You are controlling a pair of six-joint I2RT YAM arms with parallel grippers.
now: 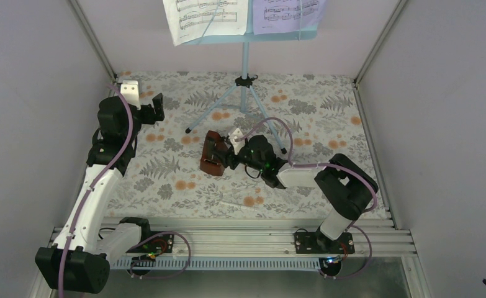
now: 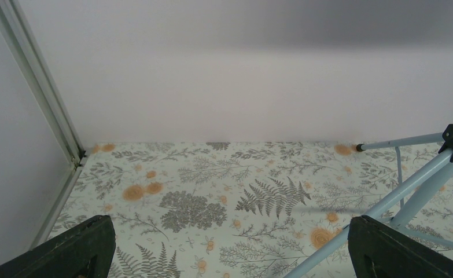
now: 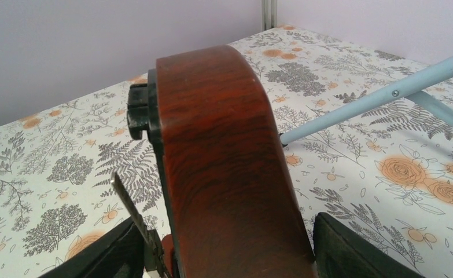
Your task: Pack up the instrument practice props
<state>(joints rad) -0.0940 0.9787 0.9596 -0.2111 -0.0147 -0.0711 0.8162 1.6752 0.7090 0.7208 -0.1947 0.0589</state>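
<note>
Metronome (image 3: 218, 145), reddish-brown pyramid, sits between right gripper (image 3: 227, 255) jaws; I cannot tell whether clamped. Close on its flanks, clear of metal strip (image 3: 132, 211) at 8 o'clock; left gripper (image 2: 229, 255) spread, empty.

We show the desk (image 1: 166, 167) in a pale print of grey ferns and orange roses, with lilac-grey walls (image 1: 451, 124) around it. We mark the metronome (image 3: 224, 162) in reddish-brown wood grain with a black edge, the light-blue music stand (image 1: 245, 59) with its black hub, and a white page (image 1: 206, 18) and a lavender page (image 1: 287, 15), both with dark notation. We note the black left pincer (image 2: 229, 255) and right pincer (image 3: 224, 255), the black-and-white arms (image 1: 97, 192) and the purple cables (image 1: 128, 130).
</note>
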